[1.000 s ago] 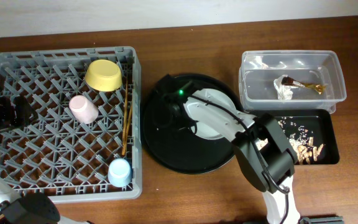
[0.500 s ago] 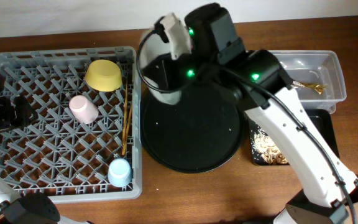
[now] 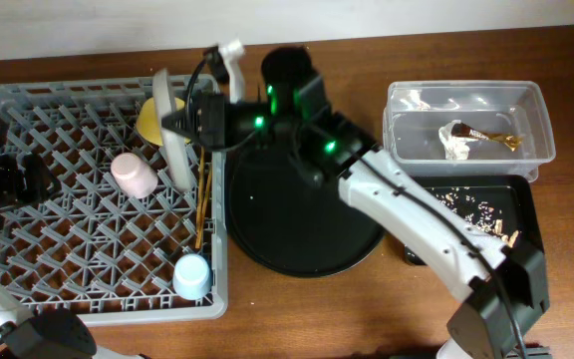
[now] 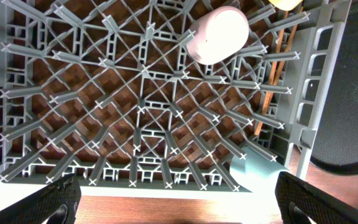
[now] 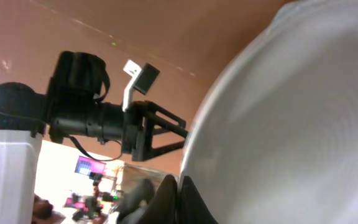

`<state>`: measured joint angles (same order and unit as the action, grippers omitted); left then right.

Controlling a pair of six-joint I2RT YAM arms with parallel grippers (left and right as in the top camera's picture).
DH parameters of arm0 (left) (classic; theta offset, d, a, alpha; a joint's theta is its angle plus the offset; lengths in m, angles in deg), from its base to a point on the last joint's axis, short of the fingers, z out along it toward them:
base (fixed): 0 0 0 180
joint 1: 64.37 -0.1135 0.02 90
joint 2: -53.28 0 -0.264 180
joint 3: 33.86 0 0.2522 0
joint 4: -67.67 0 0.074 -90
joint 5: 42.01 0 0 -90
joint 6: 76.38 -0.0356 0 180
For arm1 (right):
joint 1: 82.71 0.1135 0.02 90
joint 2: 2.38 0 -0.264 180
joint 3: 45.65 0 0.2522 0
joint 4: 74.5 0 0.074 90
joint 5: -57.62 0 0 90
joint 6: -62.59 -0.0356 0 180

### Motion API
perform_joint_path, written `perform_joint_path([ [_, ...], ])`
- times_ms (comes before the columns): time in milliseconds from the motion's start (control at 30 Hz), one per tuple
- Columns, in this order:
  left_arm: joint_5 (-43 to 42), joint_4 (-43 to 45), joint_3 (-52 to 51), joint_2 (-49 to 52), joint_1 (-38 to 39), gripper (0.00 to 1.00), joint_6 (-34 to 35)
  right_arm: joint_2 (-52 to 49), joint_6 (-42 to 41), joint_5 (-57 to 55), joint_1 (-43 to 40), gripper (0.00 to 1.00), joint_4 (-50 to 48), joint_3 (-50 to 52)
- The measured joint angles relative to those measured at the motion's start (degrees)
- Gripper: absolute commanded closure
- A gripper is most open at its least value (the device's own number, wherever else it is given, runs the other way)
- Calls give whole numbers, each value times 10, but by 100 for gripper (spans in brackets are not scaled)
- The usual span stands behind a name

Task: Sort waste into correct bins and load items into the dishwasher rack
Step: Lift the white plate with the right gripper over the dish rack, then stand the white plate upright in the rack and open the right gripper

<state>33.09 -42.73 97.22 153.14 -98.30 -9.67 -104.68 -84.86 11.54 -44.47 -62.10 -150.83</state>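
My right gripper [image 3: 195, 122] is shut on the pale grey plate [image 3: 171, 130] and holds it on edge over the back right of the grey dishwasher rack [image 3: 28, 110]. In the right wrist view the plate [image 5: 291, 112] fills the right half of the frame, with my fingers [image 5: 178, 200] pinching its rim. The yellow bowl [image 3: 147, 120] is partly hidden behind the plate. The pink cup [image 3: 133, 175], the light blue cup [image 3: 192, 276] and the chopsticks [image 3: 203, 199] lie in the rack. My left gripper [image 4: 179, 202] is open and empty over the rack's edge, with the pink cup [image 4: 217, 34] in its view.
The large round black tray [image 3: 307, 214] lies right of the rack. The clear tub [image 3: 526, 100] at the back right holds the white napkin [image 3: 454, 147] and the wrapper [image 3: 491, 137]. The shallow black tray [image 3: 528, 214] in front of it holds food scraps [image 3: 471, 211].
My right arm has lifted the plate off the round black tray, swung it left and turned it on edge over the rack. The left arm has not moved.
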Motion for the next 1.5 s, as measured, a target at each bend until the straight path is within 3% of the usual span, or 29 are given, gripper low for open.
perform_joint_path([
  [233,0,0,0,0,0,1,0,-1,-125,-51,42,96,-206,153],
  [867,0,0,0,0,0,1,0,-61,-142,-120,61,96,-201,175],
  [900,0,0,0,0,0,1,0,-64,-140,-120,61,88,-201,175],
  [933,0,0,0,0,0,1,0,-67,-133,-120,61,67,-201,175],
  [967,0,0,0,0,0,1,0,-68,-127,-120,61,54,-201,175],
  [1000,0,0,0,0,0,1,0,-68,-126,-121,61,47,-202,175],
  [1033,0,0,0,0,0,1,0,-68,-119,-122,61,28,-202,175],
  [1067,0,0,0,0,0,1,0,-68,-115,-124,61,23,-201,175],
  [1233,0,0,0,0,0,1,0,-69,-96,-117,57,1,-202,175],
  [1400,0,0,0,0,0,1,0,-68,-69,-66,25,1,-195,175],
  [1500,0,0,0,0,0,1,0,-54,-36,-33,-19,1,-89,173],
])
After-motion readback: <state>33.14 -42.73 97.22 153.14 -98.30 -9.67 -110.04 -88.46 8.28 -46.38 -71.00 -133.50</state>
